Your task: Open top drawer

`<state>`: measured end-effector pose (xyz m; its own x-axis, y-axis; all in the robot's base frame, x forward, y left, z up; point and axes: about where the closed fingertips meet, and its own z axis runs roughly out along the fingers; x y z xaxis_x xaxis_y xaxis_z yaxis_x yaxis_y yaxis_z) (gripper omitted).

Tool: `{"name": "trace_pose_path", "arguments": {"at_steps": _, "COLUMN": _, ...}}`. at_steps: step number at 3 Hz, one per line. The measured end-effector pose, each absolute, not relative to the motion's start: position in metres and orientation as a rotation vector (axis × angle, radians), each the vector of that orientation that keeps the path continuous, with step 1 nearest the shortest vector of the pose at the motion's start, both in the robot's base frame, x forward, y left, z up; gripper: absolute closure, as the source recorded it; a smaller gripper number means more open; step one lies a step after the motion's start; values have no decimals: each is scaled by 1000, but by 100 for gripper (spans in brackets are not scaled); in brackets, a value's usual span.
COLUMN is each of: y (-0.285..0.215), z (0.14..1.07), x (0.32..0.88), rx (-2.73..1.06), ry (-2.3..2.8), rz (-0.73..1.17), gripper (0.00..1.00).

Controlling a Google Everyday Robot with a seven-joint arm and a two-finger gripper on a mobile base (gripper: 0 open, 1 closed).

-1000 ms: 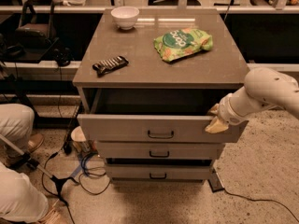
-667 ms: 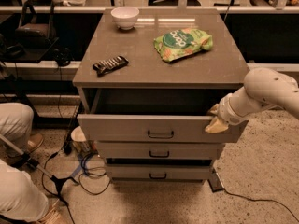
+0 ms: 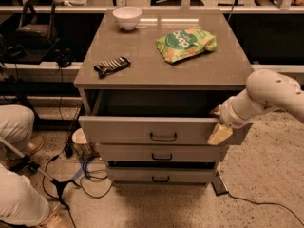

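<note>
The top drawer (image 3: 123,129) of the grey cabinet stands pulled out, its dark inside showing under the cabinet top. Its flat front carries a small black loop handle (image 3: 163,137). My gripper (image 3: 218,127) is at the right end of the drawer front, at its top edge, on the end of my white arm (image 3: 270,96) that comes in from the right. One pale fingertip (image 3: 219,134) lies over the front face of the drawer. The two shallower drawers (image 3: 161,155) below are nearly closed.
On the cabinet top lie a white bowl (image 3: 127,17), a green snack bag (image 3: 185,44) and a dark snack bar (image 3: 112,66). A person's legs (image 3: 14,127) and cables (image 3: 71,175) are on the floor at the left. Desks line the back.
</note>
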<state>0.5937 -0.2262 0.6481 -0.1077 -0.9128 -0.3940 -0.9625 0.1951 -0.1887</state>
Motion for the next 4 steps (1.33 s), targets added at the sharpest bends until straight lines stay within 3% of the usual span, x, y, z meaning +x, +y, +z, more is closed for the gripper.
{"name": "trace_pose_path", "arguments": {"at_steps": 4, "y": -222, "z": 660, "x": 561, "rx": -1940, "ry": 2024, "rz": 252, "gripper": 0}}
